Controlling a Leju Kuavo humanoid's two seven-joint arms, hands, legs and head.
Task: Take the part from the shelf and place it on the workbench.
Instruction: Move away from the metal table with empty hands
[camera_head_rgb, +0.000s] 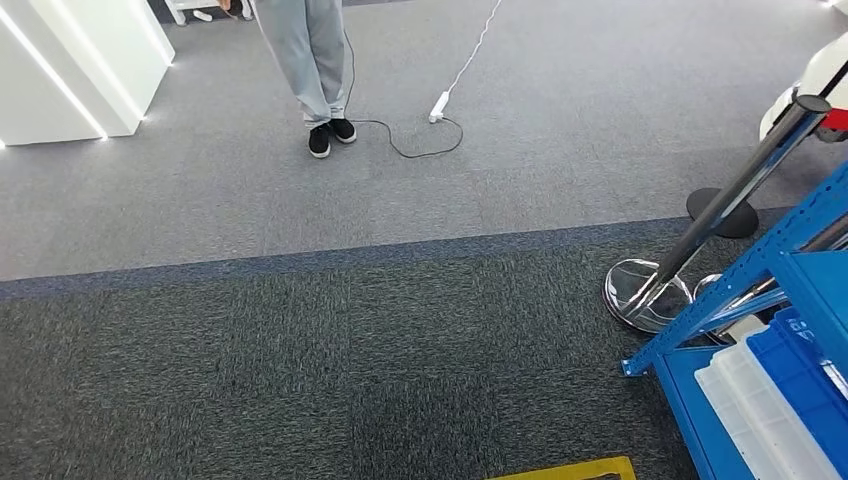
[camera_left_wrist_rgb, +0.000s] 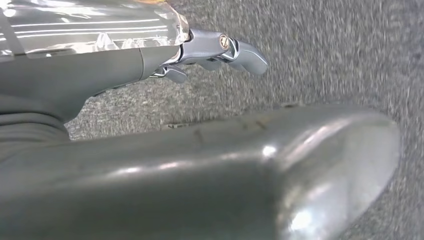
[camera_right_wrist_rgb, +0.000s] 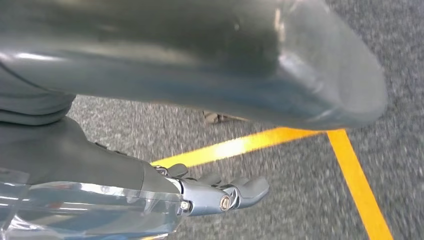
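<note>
A blue metal shelf (camera_head_rgb: 765, 262) stands at the right edge of the head view. On its lower level lie a blue bin (camera_head_rgb: 800, 375) and a white ribbed tray (camera_head_rgb: 755, 415). My left hand (camera_left_wrist_rgb: 220, 50) hangs over grey carpet in the left wrist view, fingers apart and nothing in them, with the thick grey thumb (camera_left_wrist_rgb: 280, 165) in front. My right hand (camera_right_wrist_rgb: 220, 192) hangs the same way over carpet in the right wrist view, holding nothing.
A chrome stanchion post (camera_head_rgb: 735, 195) with a round base (camera_head_rgb: 645, 295) leans just left of the shelf. A person (camera_head_rgb: 310, 60) stands far ahead near a white power strip (camera_head_rgb: 439, 105) with a black cable. Yellow floor tape (camera_right_wrist_rgb: 300, 137) runs under my right hand. A white counter (camera_head_rgb: 75, 60) is far left.
</note>
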